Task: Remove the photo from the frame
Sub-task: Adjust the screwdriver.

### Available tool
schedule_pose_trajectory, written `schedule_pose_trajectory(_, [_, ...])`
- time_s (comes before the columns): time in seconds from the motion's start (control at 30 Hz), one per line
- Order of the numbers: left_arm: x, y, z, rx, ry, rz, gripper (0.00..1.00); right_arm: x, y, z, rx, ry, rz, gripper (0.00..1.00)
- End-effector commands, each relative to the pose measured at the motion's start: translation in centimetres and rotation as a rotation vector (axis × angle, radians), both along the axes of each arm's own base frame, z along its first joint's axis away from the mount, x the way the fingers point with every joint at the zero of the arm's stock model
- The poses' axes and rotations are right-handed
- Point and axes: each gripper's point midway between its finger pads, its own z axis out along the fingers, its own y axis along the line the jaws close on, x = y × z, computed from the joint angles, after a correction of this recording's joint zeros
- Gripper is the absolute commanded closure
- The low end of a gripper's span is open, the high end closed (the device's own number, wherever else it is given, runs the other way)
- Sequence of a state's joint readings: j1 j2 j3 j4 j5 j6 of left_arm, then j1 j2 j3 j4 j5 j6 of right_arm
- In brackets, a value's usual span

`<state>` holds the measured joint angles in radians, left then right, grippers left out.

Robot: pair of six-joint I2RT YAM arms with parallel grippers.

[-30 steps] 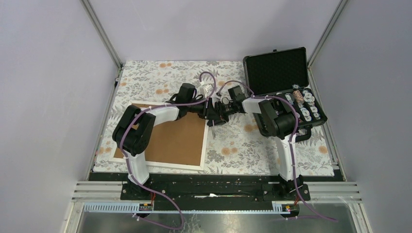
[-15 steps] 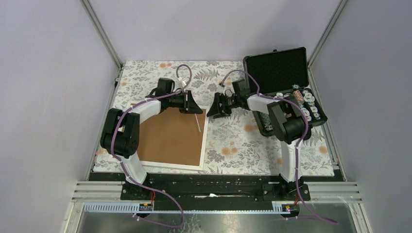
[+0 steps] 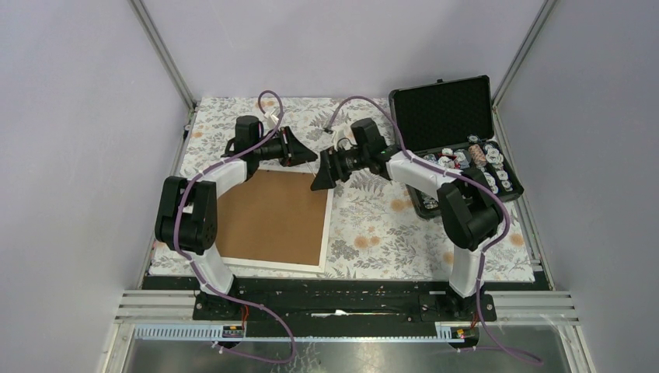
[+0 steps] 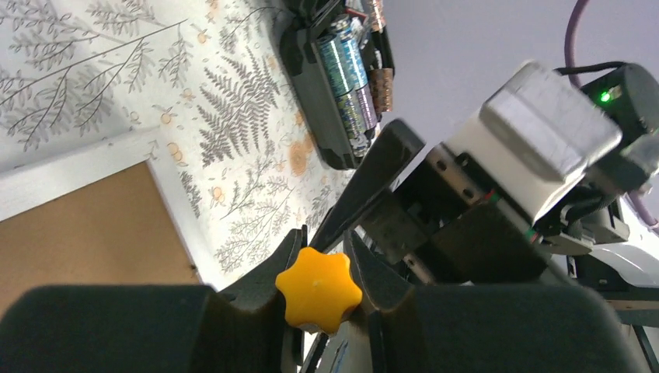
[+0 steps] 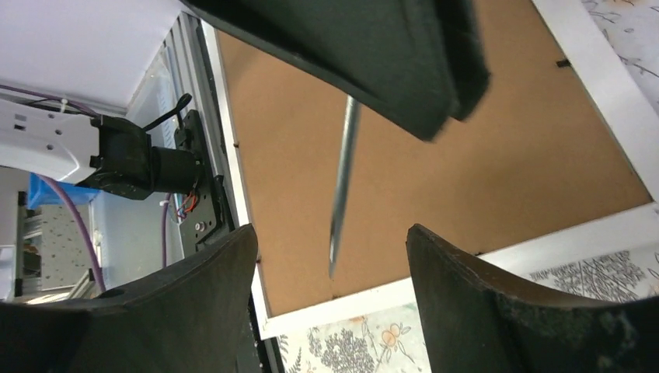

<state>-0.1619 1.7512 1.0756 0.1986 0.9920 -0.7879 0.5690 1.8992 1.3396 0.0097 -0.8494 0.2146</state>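
Note:
The frame (image 3: 272,221) lies face down on the floral cloth, brown fibreboard back up, with a thin white border (image 3: 329,221). The photo is hidden under the back. My left gripper (image 3: 305,151) hovers over the frame's far right corner, shut on a screwdriver; its yellow star handle (image 4: 319,289) sits between the fingers (image 4: 268,287) of the left gripper (image 4: 325,237). My right gripper (image 3: 319,179) is open and empty, facing the left one closely. In the right wrist view the right gripper (image 5: 330,233) brackets the screwdriver's metal shaft (image 5: 343,183), which hangs above the frame's back (image 5: 482,155) without touching either finger.
An open black foam-lined case (image 3: 455,140) with several small items stands at the back right; it also shows in the left wrist view (image 4: 334,85). The floral cloth (image 3: 388,233) covers the table. Metal posts and walls close in the sides.
My left gripper has carried the screwdriver back and left, from the frame's right edge to its far corner. My right gripper has followed leftward and now faces it.

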Motion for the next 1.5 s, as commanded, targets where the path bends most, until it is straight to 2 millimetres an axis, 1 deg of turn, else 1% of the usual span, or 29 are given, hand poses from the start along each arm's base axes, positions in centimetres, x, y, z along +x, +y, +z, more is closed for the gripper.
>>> schedule_pose_trajectory(0.0, [0.5, -0.6, 2.7, -0.097, -0.050, 0.000, 0.97, 1.5, 1.3, -0.2, -0.064, -0.086, -0.021, 0.27])
schedule_pose_trajectory(0.07, [0.2, -0.7, 2.9, -0.101, -0.049, -0.007, 0.95, 2.0, 1.7, -0.2, -0.072, -0.092, -0.028, 0.38])
schedule_pose_trajectory(0.1, [0.1, -0.7, 2.8, -0.096, -0.050, -0.007, 0.95, 2.3, 1.8, -0.1, -0.075, -0.098, -0.035, 0.46])
schedule_pose_trajectory(0.13, [-0.1, -0.7, 2.8, -0.093, -0.050, -0.010, 0.94, 2.5, 2.0, 0.0, -0.074, -0.101, -0.036, 0.57])
schedule_pose_trajectory(0.2, [-0.6, -0.6, 2.9, -0.081, -0.062, -0.027, 0.91, 2.5, 2.1, 0.3, -0.067, -0.110, -0.023, 0.82])
schedule_pose_trajectory(0.23, [-0.9, -0.6, 2.8, -0.070, -0.072, -0.042, 0.88, 2.3, 2.0, 0.5, -0.067, -0.117, -0.011, 0.92])
schedule_pose_trajectory(0.27, [-1.3, -0.5, 2.8, -0.052, -0.090, -0.063, 0.83, 2.0, 1.8, 0.6, -0.070, -0.126, 0.006, 0.99])
schedule_pose_trajectory(0.3, [-1.7, -0.3, 2.6, -0.029, -0.099, -0.086, 0.76, 1.6, 1.6, 0.6, -0.073, -0.135, 0.025, 1.00])
schedule_pose_trajectory(0.33, [-2.3, 0.0, 2.1, 0.001, -0.090, -0.115, 0.71, 1.0, 1.3, 0.6, -0.073, -0.145, 0.057, 1.00])
schedule_pose_trajectory(0.43, [-3.8, 0.9, 1.9, 0.066, -0.141, -0.235, 0.63, -1.4, 0.4, 0.5, -0.068, -0.170, 0.179, 1.00])
schedule_pose_trajectory(0.53, [-6.2, 1.6, 1.7, 0.079, -0.178, -0.383, 0.50, -3.8, -0.5, 0.3, -0.053, -0.153, 0.296, 1.00])
schedule_pose_trajectory(0.57, [-7.0, 1.9, 1.4, 0.093, -0.195, -0.424, 0.48, -4.4, -0.7, 0.4, -0.045, -0.145, 0.320, 1.00])
schedule_pose_trajectory(0.63, [-7.9, 2.2, 1.0, 0.102, -0.206, -0.481, 0.46, -5.7, -1.0, 0.7, -0.019, -0.113, 0.379, 1.00])
schedule_pose_trajectory(0.73, [-8.6, 2.2, 1.0, 0.069, -0.183, -0.523, 0.43, -6.4, -1.1, 0.8, -0.007, -0.103, 0.411, 1.00])
schedule_pose_trajectory(0.87, [-9.0, 2.1, 0.8, 0.027, -0.153, -0.542, 0.44, -6.6, -1.3, 0.6, -0.023, -0.121, 0.430, 1.00])
schedule_pose_trajectory(1.03, [-9.7, 1.7, 0.5, 0.009, -0.133, -0.562, 0.47, -6.9, -1.5, 0.3, -0.031, -0.121, 0.442, 1.00])
schedule_pose_trajectory(1.17, [-10.5, 0.9, 0.5, -0.008, -0.128, -0.590, 0.51, -7.2, -1.1, 0.4, -0.026, -0.122, 0.457, 1.00])
schedule_pose_trajectory(1.37, [-10.7, 0.4, 0.2, -0.021, -0.118, -0.601, 0.61, -7.7, -0.9, 0.4, -0.028, -0.125, 0.479, 1.00])
schedule_pose_trajectory(1.47, [-10.5, 0.3, 0.3, -0.021, -0.120, -0.594, 0.69, -7.8, -1.0, 0.4, -0.030, -0.128, 0.487, 1.00])
